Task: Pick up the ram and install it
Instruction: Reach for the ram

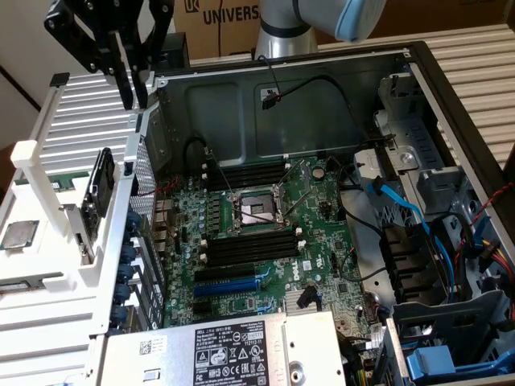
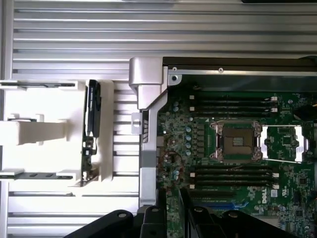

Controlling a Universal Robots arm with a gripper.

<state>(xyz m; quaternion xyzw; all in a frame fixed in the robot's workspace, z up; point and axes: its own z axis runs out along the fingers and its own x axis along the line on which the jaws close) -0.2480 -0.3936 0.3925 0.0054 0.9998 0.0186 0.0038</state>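
Closest to me sits a silver power supply (image 1: 225,346) with its white label facing up, at the near edge of the open computer case (image 1: 451,104). Beyond it the green motherboard (image 1: 322,225) lies flat in the case, with the metal CPU socket (image 1: 253,211) at its middle. Long black memory slots (image 1: 245,173) run on the far side of the socket, and another set lies on its near side. A blue expansion slot (image 1: 229,283) lies nearer still.

Outside the case, on the exterior view's left, a white rack (image 1: 48,181) rests on the slatted metal table (image 1: 475,48). A black expansion card stands on edge in that rack, just beside the case's perforated side wall, and the ram sticks sit in white holders at the rack's far and near sides. In the wrist view the ram (image 2: 91,129) sticks are thin strips in the same rack, along its top and bottom edges. A small square chip (image 1: 18,234) lies flat further left in the rack.

High at the far left, the black gripper (image 1: 137,100) hangs over the far-left corner of the case, well apart from the ram. Its two fingers stand partly spread with a clear gap between them, and they hold nothing. From the wrist, the gripper (image 2: 172,206) looks down with bare motherboard showing in that gap.
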